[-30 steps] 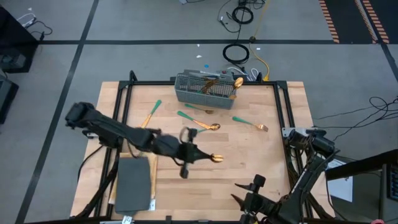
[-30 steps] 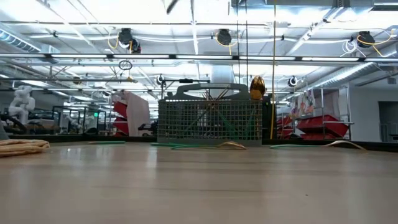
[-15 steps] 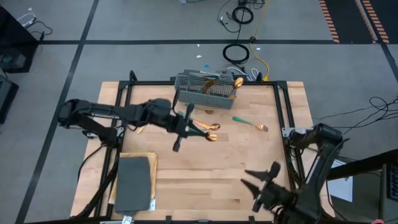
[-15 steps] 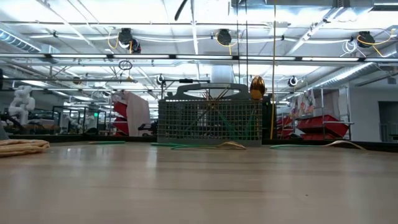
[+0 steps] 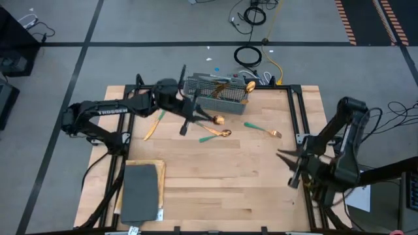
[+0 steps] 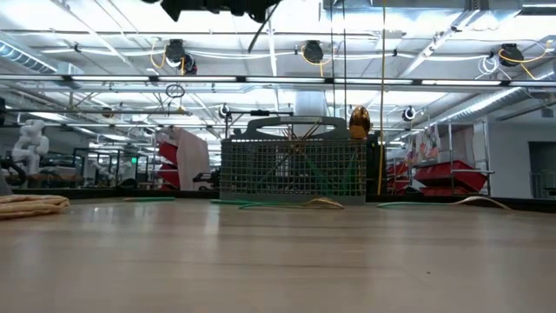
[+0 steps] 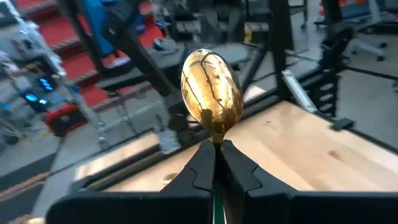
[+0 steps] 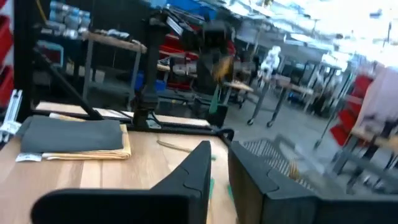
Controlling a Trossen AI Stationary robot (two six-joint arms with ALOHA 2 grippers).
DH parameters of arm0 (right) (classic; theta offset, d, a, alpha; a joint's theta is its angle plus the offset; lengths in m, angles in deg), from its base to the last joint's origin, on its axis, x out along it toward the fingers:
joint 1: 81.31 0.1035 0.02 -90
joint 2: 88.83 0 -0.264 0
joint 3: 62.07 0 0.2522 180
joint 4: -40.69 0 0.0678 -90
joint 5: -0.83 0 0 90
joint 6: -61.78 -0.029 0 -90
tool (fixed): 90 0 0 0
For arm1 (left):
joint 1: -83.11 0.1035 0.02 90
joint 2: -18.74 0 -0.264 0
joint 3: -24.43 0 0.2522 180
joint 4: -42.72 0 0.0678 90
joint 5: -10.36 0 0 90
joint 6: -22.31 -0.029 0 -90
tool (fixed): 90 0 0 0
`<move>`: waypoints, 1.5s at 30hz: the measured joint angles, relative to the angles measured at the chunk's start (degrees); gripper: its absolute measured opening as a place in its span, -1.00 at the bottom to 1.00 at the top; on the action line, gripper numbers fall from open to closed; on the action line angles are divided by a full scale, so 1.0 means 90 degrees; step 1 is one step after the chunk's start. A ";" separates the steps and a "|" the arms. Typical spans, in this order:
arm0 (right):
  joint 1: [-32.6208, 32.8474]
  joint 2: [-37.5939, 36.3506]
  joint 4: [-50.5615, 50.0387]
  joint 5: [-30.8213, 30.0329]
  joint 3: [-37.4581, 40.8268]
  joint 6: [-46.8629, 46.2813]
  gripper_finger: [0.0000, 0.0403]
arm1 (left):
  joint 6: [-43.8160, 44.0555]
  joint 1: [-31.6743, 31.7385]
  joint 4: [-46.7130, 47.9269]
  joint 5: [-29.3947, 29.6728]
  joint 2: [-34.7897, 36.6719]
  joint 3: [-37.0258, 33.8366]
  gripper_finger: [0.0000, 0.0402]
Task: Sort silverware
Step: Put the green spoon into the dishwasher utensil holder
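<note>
My left gripper (image 5: 209,118) is shut on a spoon whose gold bowl (image 5: 219,121) sticks out past the fingertips, above the table just short of the grey mesh caddy (image 5: 215,93). The caddy stands at the table's far edge with silverware in it, one gold spoon head (image 6: 360,122) rising above its rim. Flat on the wood lie another spoon (image 5: 216,135), a fork (image 5: 262,129) and at least two more pieces, all with teal handles. My right gripper (image 5: 287,168) hangs near the table's right edge, open by a narrow gap (image 8: 219,163), with nothing between its fingers. My left gripper pinches the spoon at its neck (image 7: 216,139), just behind the bowl, between the two fingertips. The teal handle (image 7: 216,210) runs back along the fingers. The fingers lie about level, pointing toward the table's right. The spoon is lifted clear, its bowl (image 7: 211,93) beyond the fingertips.
A grey pad on a tan cloth (image 5: 140,190) lies at the near left. Black frame rails (image 5: 300,114) border the table. Cables (image 5: 248,57) lie on the floor beyond the far edge. Bare wood (image 5: 222,179) spans the middle and near part.
My left gripper has carried the spoon from the table's middle toward the far edge, up beside the caddy, the spoon staying clear of the wood. My right gripper has swung from the near edge toward the right edge and risen.
</note>
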 joint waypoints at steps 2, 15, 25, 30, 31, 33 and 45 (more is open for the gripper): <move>-0.0023 -0.0369 0.0257 0.0014 0.0605 -0.0346 -0.80 | -0.0004 0.0269 -0.0332 -0.0193 -0.0097 0.0000 -0.97; -0.0225 -0.0762 0.2333 0.0000 0.1942 0.0079 -0.81 | 0.1813 0.1396 -0.4984 -0.0835 -0.2104 0.0000 -0.98; -0.0223 -0.0706 0.3486 -0.0002 0.1942 0.1316 -0.81 | 0.3326 0.1481 -0.9195 0.0684 -0.4018 0.0005 -0.98; -0.0223 -0.0706 0.3724 -0.0002 0.1942 0.1638 -0.81 | 0.2896 0.1041 -0.9486 0.1396 -0.4498 0.0265 -0.98; -0.0223 -0.0706 0.3735 0.0000 0.1942 0.1652 -0.81 | 0.2738 0.0937 -0.9491 0.1533 -0.4581 0.0341 -0.98; -0.0223 -0.0706 0.3748 -0.0002 0.1942 0.1667 -0.81 | 0.2427 0.0716 -0.9424 0.1973 -0.4724 0.0486 -0.98; -0.0223 -0.0680 0.4025 0.0012 0.1942 0.1824 -0.81 | 0.1661 0.0056 -0.9115 0.4571 -0.5524 0.1401 -0.98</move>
